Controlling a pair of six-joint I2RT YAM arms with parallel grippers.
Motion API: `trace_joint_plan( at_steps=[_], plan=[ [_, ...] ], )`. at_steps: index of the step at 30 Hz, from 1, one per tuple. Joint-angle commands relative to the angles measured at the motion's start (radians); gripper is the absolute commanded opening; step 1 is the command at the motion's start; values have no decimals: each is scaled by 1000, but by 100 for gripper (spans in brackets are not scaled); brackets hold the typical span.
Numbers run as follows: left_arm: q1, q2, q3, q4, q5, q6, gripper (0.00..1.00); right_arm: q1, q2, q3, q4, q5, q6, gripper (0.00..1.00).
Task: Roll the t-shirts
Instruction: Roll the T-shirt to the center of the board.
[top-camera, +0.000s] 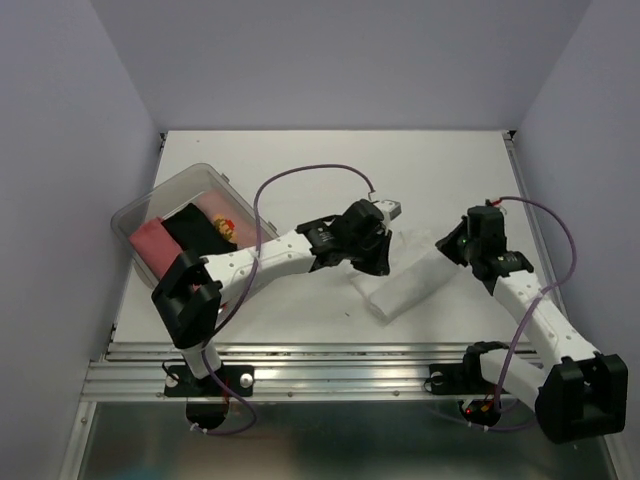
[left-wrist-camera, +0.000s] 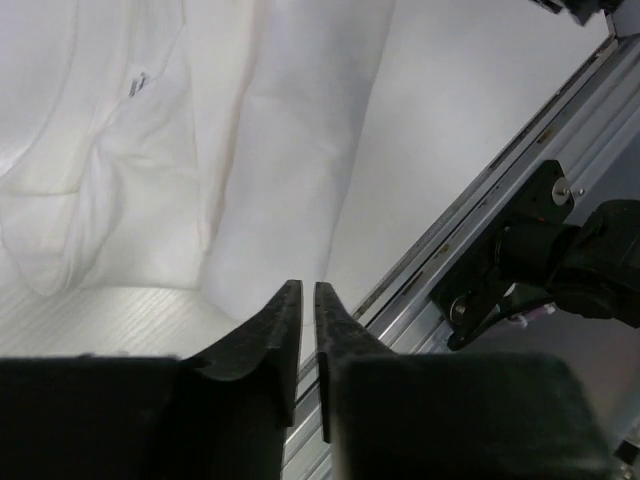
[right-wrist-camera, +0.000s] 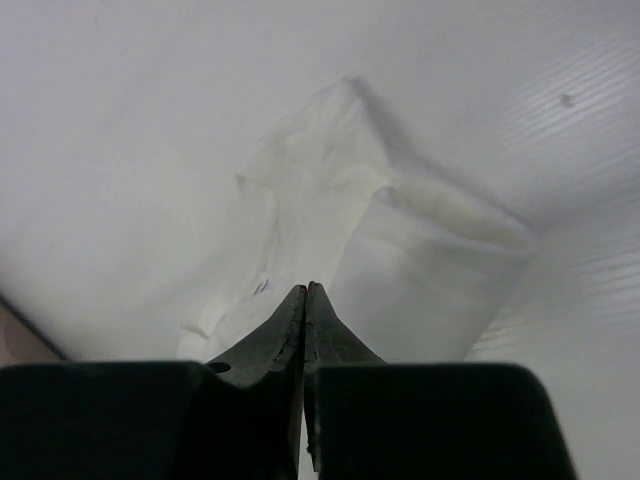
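The white t-shirt (top-camera: 410, 280) lies on the table folded into a long narrow strip, running from near left to far right. It covers part of the left wrist view (left-wrist-camera: 150, 150), where its small neck label (left-wrist-camera: 137, 85) shows, and part of the right wrist view (right-wrist-camera: 400, 250). My left gripper (top-camera: 378, 262) hovers over the strip's left part, its jaws (left-wrist-camera: 308, 290) closed to a thin slit with nothing between them. My right gripper (top-camera: 450, 246) is at the strip's far right end, its jaws (right-wrist-camera: 305, 290) shut and empty well above the cloth. The salmon-pink (top-camera: 155, 245), black (top-camera: 195, 230) and red/yellow-print (top-camera: 225, 226) shirts lie in the tub.
The clear plastic tub (top-camera: 140, 212) stands at the left of the table. A metal rail (top-camera: 330, 352) runs along the near edge; it also shows in the left wrist view (left-wrist-camera: 480, 230) with the right arm's base (left-wrist-camera: 560, 255). Grey walls close in the table.
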Motion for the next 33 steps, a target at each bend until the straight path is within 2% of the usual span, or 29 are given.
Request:
trace_joint_plan(
  at_steps=[1, 4, 5, 6, 7, 9, 11, 13, 16, 21, 24, 29, 33],
  plan=[
    [-115, 61, 168, -129, -214, 62, 32, -111, -11, 13, -207, 129, 22, 8],
    [-186, 152, 286, -218, -314, 79, 51, -202, -64, -44, -240, 100, 62, 26],
    [-206, 176, 317, -241, -372, 85, 55, -229, -78, -61, -243, 86, 67, 46],
    [-224, 203, 387, -287, -401, 104, 57, -283, -89, -74, -243, 67, 69, 50],
    [-255, 258, 425, -312, -461, 113, 61, -306, -98, -96, -243, 32, 67, 55],
    [-278, 312, 523, -370, -519, 142, 63, -337, -94, -98, -244, 6, 75, 65],
    [-299, 381, 579, -410, -582, 162, 65, -391, -75, -98, -243, -41, 78, 68],
    [-304, 424, 627, -416, -606, 191, 66, -406, -60, -105, -240, -101, 76, 67],
    [-303, 429, 616, -403, -615, 205, 62, -406, -48, -137, -212, -146, 53, 50],
    [-283, 408, 536, -332, -569, 219, 62, -406, -42, -241, -73, -226, 39, 39],
    [-278, 418, 529, -347, -581, 216, 61, -380, -3, -280, 15, -285, 59, 31],
    [-278, 366, 477, -323, -590, 210, 61, -236, 92, -274, 108, -258, 133, 30],
    [-275, 345, 467, -338, -592, 200, 61, -173, 150, -266, 173, -250, 205, 30]
  ],
)
